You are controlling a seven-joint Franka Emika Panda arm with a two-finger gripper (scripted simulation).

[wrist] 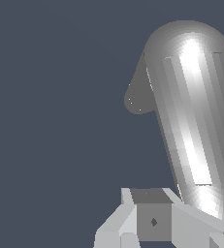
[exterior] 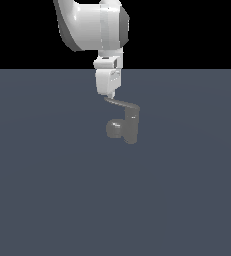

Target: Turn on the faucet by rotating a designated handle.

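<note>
The hand (wrist: pixel 154 220) sits at the tip of the handle (exterior: pixel 118 102); I cannot tell its opening. The faucet (exterior: pixel 124 127) stands mid-desk. Push sideways steadily, keeping contact near the tip.

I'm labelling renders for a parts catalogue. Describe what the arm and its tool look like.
The arm is glossy white with bulky rounded links and a dark grey end face. The tool is white, blocky and narrows downward. In the wrist view its fingers are angular light and mid grey blocks with a small diamond mark. No cables show.
</note>
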